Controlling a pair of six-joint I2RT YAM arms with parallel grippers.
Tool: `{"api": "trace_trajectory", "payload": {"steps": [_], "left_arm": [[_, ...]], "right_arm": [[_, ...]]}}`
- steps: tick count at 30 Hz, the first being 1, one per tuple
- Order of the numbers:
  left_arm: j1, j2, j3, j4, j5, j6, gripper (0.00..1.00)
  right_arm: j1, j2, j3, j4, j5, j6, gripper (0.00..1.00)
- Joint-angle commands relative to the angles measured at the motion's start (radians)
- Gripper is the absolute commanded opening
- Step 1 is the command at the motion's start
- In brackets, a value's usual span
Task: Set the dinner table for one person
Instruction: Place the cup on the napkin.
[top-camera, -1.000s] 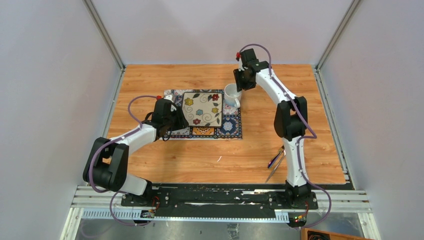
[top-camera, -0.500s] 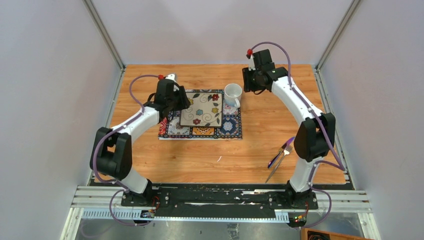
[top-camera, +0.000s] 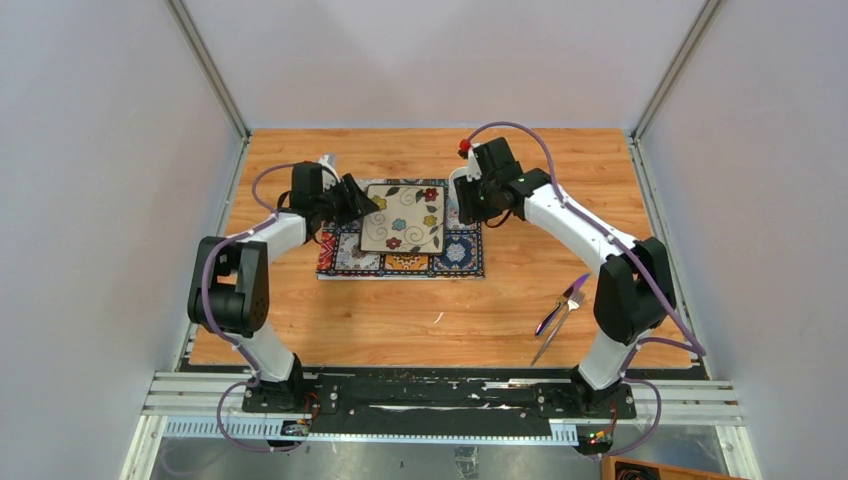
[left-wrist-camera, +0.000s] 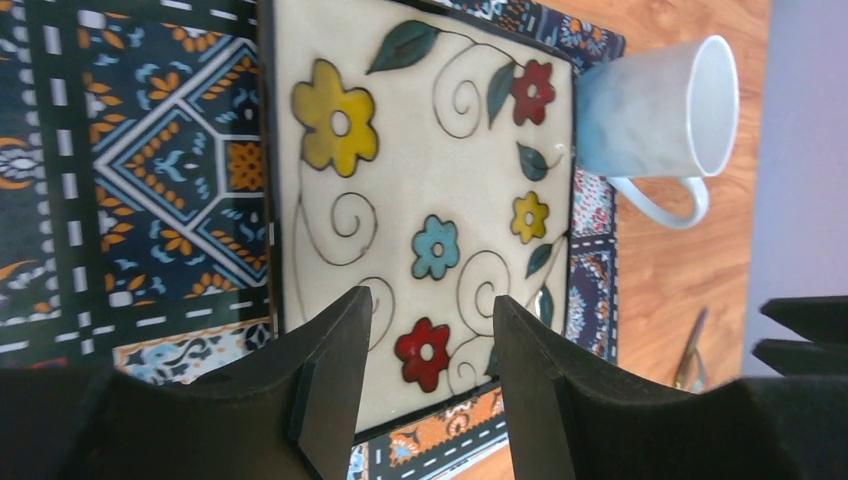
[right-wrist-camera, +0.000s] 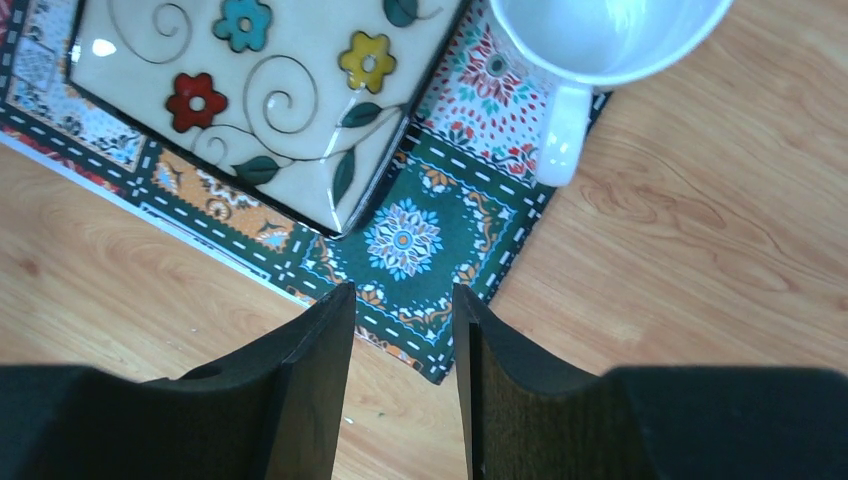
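Observation:
On the wooden dinner table (top-camera: 400, 310) lies a tile-patterned placemat (top-camera: 400, 262) bearing a square cream plate with flowers (top-camera: 403, 218). A white mug (right-wrist-camera: 600, 40) stands at the mat's far right corner, its handle toward the bare wood. In the top view the right arm mostly hides it. My left gripper (top-camera: 366, 203) hovers open at the plate's left edge, and its wrist view looks across the plate (left-wrist-camera: 430, 180) to the mug (left-wrist-camera: 655, 110). My right gripper (top-camera: 468, 200) hangs open above the mug and the mat's right edge (right-wrist-camera: 440, 230). Nothing sits between either pair of fingers.
A fork and a purple-handled utensil (top-camera: 560, 310) lie together on the wood at the front right, near the right arm's base. White walls with metal rails close in the table on the left, back and right.
The left gripper swung from the mat's front left corner back to the plate's left edge. The right gripper moved from behind the mug to above it. Plate, mug and cutlery stayed put.

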Motion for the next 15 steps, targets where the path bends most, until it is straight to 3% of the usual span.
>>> {"api": "trace_trajectory", "payload": {"steps": [1, 5, 15], "left_arm": [[0.024, 0.040, -0.009, 0.074, 0.123, -0.037, 0.55], [0.063, 0.085, -0.018, 0.102, 0.160, -0.063, 0.55], [0.109, 0.156, -0.025, 0.121, 0.175, -0.055, 0.44]], "right_arm": [[-0.002, -0.062, -0.045, 0.026, 0.014, 0.013, 0.45], [-0.002, -0.093, -0.082, 0.026, 0.041, -0.002, 0.45], [-0.020, -0.134, -0.126, 0.020, 0.069, -0.024, 0.45]]}}
